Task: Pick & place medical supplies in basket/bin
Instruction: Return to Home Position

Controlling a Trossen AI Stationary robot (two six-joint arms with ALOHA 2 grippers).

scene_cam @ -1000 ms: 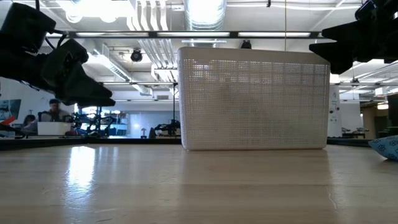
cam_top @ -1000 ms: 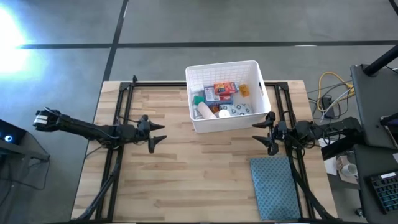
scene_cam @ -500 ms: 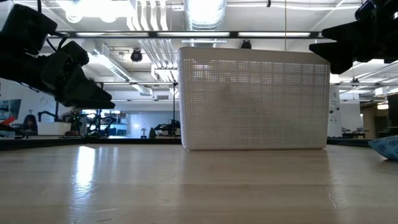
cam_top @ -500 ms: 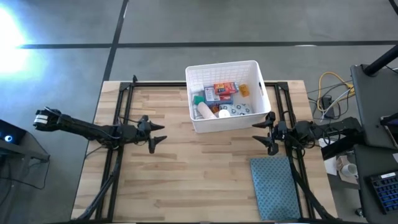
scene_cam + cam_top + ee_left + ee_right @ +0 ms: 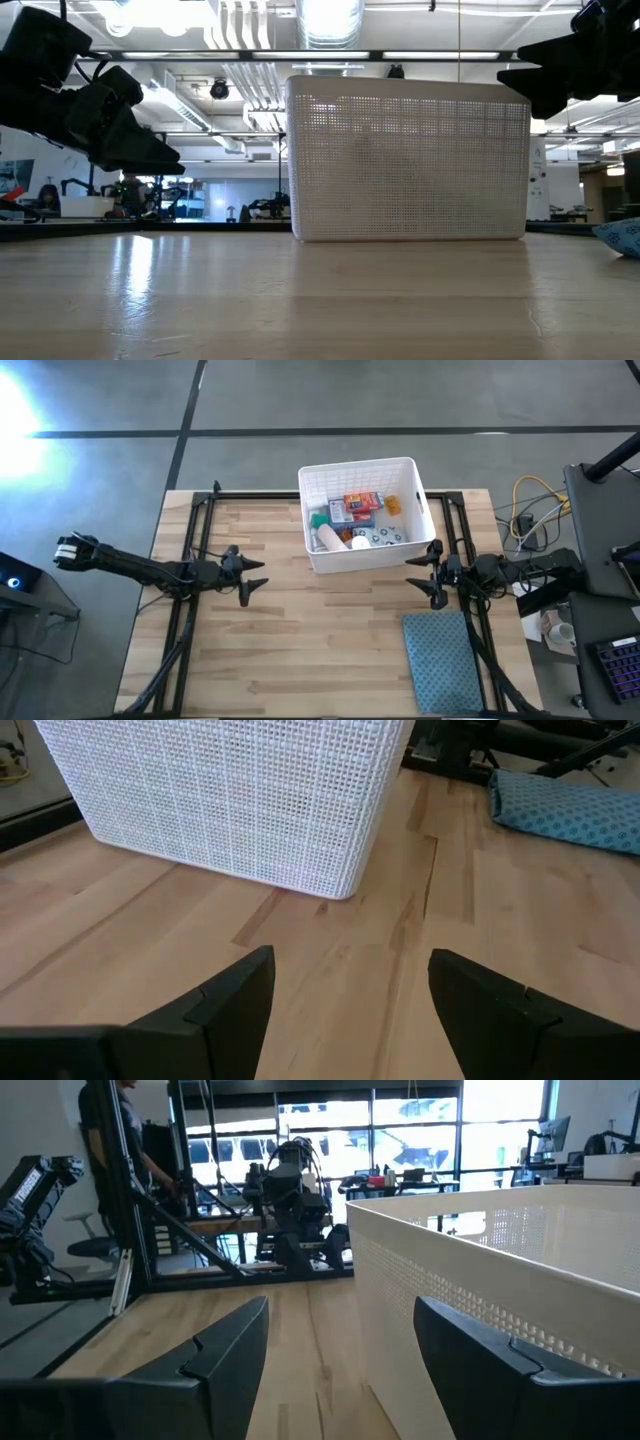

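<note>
**Small risk remained at the basket's corner**

On the wooden table, the white basket stood at the middle of the far edge. The teal cloth mat lay at the near right corner. The right gripper, jaws spread and empty, hung just beside the basket; a careless swing could push it. The left gripper, also spread, was well apart. The medical supplies lay inside the basket.

A robotics lab in an open industrial hall. Bare silver ventilation ducts and long strip lights cross the top of the low view. Grey polished concrete floor fills the upper high view, with loose yellow cables at right. Tall glazed windows back the black equipment rigs.
</note>
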